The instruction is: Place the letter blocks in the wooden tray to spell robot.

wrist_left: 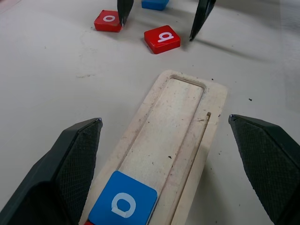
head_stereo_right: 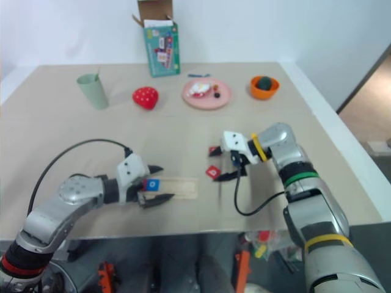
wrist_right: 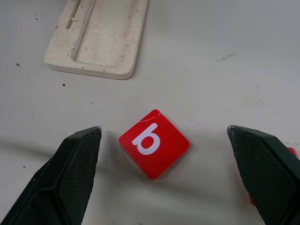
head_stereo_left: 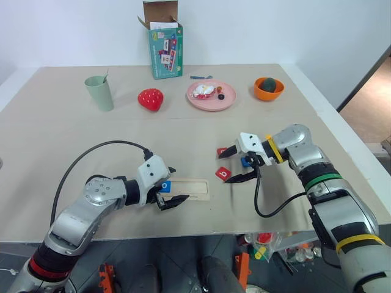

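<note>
Near the front of the beige table [head_stereo_left: 73, 131], lying flat and lengthwise: the wooden tray [head_stereo_left: 198, 189], with a blue "o" block [wrist_left: 123, 204] already seated toward its left end and a sliver of red just beyond that, likely the first tile though too little shows to read it. Parked over that filled end with fingers spread wide and holding nothing: the left gripper [head_stereo_left: 169, 185], apparently kept close to the slot it last served while leaving the open remainder of the tray free. Just off the tray's right end, on bare tabletop, turned askew to the tray: a red "b" block [wrist_right: 153, 143], the letter due next in the word. Straddling it from above, jaws wide and empty, one fingertip on either side with clear gaps: the right gripper [head_stereo_left: 239, 163], angled downward, seemingly lined up for a pinch across the tile's corners. Close behind, a second red tile [wrist_left: 108, 21] marked "o" and a blue tile [head_stereo_left: 245, 161] with its letter hidden, both waiting near the same arm's reach. Well apart at the far side, out of the working lane: a green cup [head_stereo_left: 99, 93], strawberry toy [head_stereo_left: 150, 99], pink plate [head_stereo_left: 229, 103], orange bowl [head_stereo_left: 269, 89] and an opened teal box [head_stereo_left: 165, 50].
</note>
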You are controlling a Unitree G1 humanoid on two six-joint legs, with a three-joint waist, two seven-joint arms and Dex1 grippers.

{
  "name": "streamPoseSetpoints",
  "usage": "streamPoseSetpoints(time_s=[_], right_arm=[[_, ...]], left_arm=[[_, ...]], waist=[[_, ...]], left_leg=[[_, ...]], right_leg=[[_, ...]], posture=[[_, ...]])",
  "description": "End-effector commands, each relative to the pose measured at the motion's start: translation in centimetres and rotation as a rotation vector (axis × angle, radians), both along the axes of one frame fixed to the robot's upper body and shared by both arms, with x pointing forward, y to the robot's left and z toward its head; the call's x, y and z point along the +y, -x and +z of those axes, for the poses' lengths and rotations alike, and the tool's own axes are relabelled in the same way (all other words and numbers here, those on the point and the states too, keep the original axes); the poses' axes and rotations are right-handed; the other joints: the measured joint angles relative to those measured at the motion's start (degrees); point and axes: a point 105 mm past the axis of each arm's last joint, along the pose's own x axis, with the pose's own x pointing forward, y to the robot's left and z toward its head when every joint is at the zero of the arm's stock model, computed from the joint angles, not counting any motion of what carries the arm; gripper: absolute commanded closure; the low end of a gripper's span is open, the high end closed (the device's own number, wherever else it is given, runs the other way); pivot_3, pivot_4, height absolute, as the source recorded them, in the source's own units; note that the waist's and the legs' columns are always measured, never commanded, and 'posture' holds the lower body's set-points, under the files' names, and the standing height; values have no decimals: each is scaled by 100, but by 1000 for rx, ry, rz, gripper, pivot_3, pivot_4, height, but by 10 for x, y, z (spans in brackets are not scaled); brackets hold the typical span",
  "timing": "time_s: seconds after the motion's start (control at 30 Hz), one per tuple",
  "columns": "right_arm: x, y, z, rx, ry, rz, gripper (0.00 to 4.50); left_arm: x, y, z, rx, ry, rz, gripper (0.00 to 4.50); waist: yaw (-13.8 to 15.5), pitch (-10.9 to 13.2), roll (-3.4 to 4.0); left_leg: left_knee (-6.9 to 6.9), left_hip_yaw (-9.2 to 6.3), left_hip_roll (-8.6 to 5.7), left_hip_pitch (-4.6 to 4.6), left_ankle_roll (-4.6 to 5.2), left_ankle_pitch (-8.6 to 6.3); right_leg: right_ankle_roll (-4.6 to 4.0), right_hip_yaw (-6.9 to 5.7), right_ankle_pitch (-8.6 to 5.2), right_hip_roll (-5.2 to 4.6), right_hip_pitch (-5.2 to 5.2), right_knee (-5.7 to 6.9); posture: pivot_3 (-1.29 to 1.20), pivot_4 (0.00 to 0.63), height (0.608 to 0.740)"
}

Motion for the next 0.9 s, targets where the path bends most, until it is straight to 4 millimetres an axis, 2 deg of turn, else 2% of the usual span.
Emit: streamPoseSetpoints(time_s=[0.03,0.4,0.63,0.9], right_arm=[[-5,2,0,6,8,15,294],[2,-5,1,132,-145,-129,294],[-2,8,-13,195,-171,-156,294],[-2,24,-13,215,-217,-220,294]], left_arm=[[-2,0,11,-46,9,-5,0],[-4,1,10,-37,13,-9,0],[-5,0,9,-34,12,-10,0],[-7,0,7,-31,7,-26,0]], waist=[[0,0,0],[0,0,1],[-1,0,1],[2,0,1]], left_leg=[[0,0,0,0,0,0],[0,-2,1,2,-2,1],[0,-7,-2,1,-3,1],[3,-13,-2,5,-3,2]], right_leg=[[0,0,0,0,0,0],[-2,-1,1,2,0,4],[1,-3,-1,0,3,5],[5,-8,-2,2,8,6]], posture=[[0,150,740],[0,150,740],[0,150,740],[0,150,740]])
